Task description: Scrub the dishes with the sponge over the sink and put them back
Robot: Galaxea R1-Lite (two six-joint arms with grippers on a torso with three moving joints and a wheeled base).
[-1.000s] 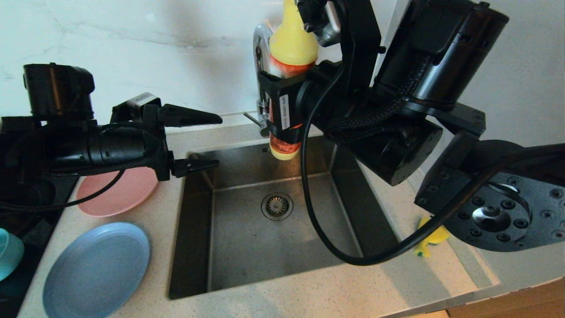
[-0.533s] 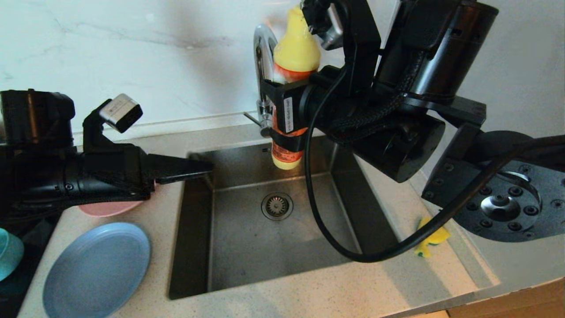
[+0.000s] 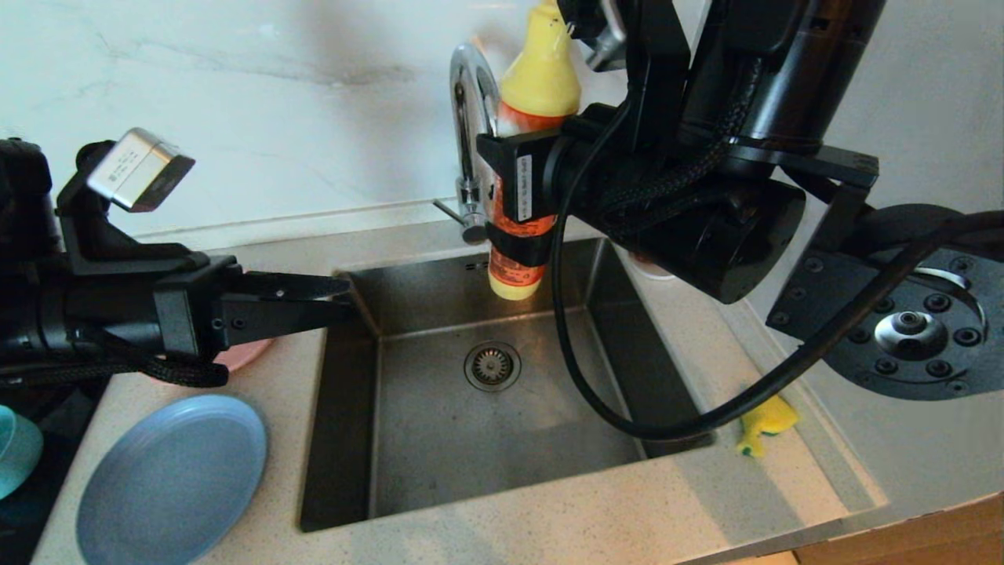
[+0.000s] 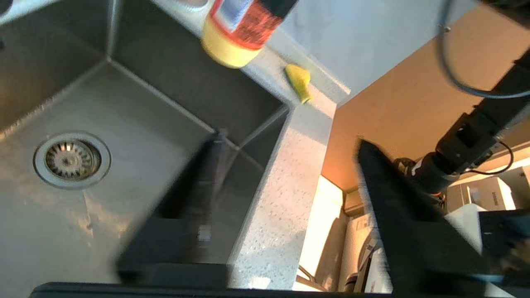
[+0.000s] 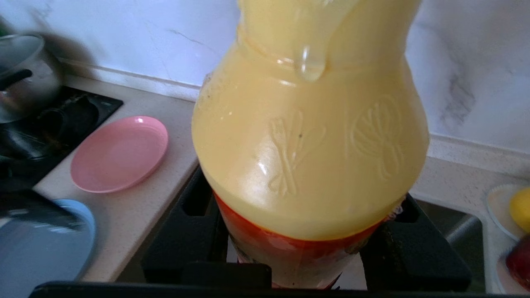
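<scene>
My right gripper (image 3: 514, 208) is shut on an orange bottle (image 3: 518, 259) with a yellow cap (image 5: 310, 136), holding it upright above the back of the steel sink (image 3: 439, 455), in front of the chrome tap (image 3: 468, 118). My left gripper (image 3: 345, 298) points level across the sink's left rim, open with nothing between its fingers (image 4: 207, 178). Beneath it the pink plate (image 3: 245, 355) shows only a sliver in the head view and shows whole (image 5: 120, 153) in the right wrist view. The light-blue plate (image 3: 172, 479) and teal bowl (image 3: 12, 459) lie front left. The yellow sponge (image 3: 765, 424) rests on the counter right of the sink.
A round strainer drain (image 3: 492, 365) sits mid-basin. A black cable (image 3: 596, 408) hangs from my right arm over the sink. A white saucer (image 5: 499, 205) with fruit stands on the counter beyond the basin. A pot (image 5: 25, 74) sits on the dark hob (image 5: 83, 111) beside the plates.
My left wrist has rolled, bringing its camera on top, and the arm has drawn back to the left with its jaws narrower. My right arm has held the bottle nearly still.
</scene>
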